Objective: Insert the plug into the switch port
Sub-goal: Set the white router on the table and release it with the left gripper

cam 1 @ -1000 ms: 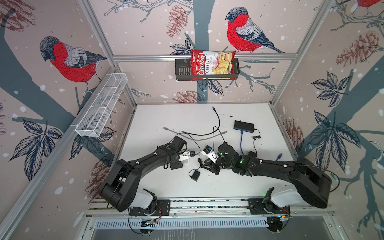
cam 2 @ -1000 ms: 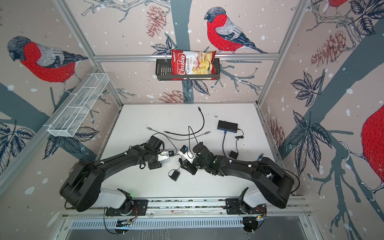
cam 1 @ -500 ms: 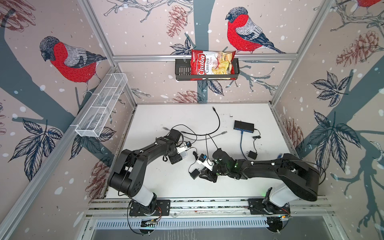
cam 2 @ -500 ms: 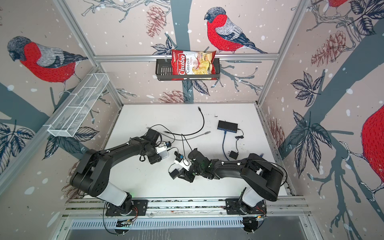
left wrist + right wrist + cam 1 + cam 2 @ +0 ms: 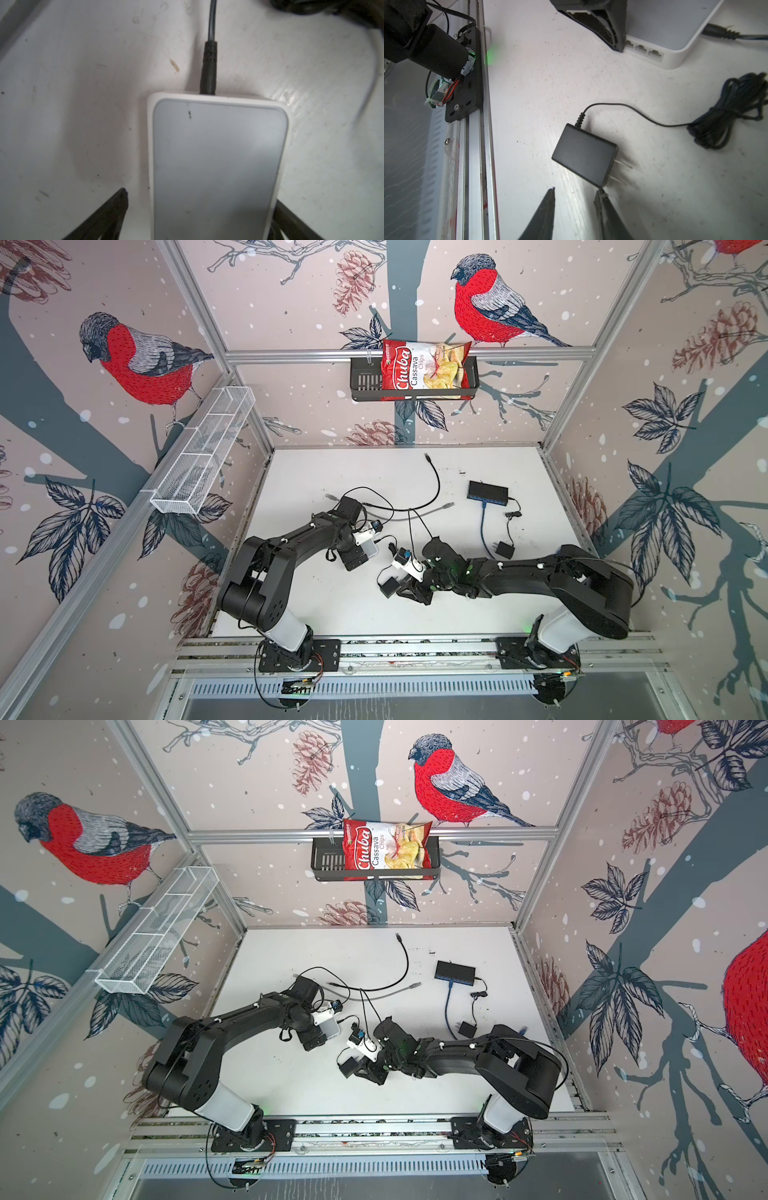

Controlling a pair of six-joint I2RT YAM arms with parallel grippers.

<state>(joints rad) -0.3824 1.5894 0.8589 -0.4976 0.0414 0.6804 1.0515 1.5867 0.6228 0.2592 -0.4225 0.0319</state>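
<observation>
The white switch [image 5: 216,162] lies flat on the table, and the black plug [image 5: 208,68] sits in the port on its far edge. My left gripper [image 5: 200,197] is open and straddles the switch: one finger stands clear of its side, the other is close against it. In both top views the switch [image 5: 368,547] [image 5: 328,1027] shows under the left wrist. My right gripper [image 5: 576,190] is open and holds nothing. Its tips are just short of a black power adapter [image 5: 583,153], whose thin lead runs to a coiled cable [image 5: 733,110].
A black switch [image 5: 487,492] with a blue cable stands at the back right, with a second adapter [image 5: 503,549] in front of it. Loose black [image 5: 436,485] and grey [image 5: 432,508] network cables lie mid-table. The front rail [image 5: 475,145] runs close beside the right gripper.
The left gripper's jaws have spread wide, letting go of the white switch. The right gripper has drawn away from the switch toward the front, beside the black adapter.
</observation>
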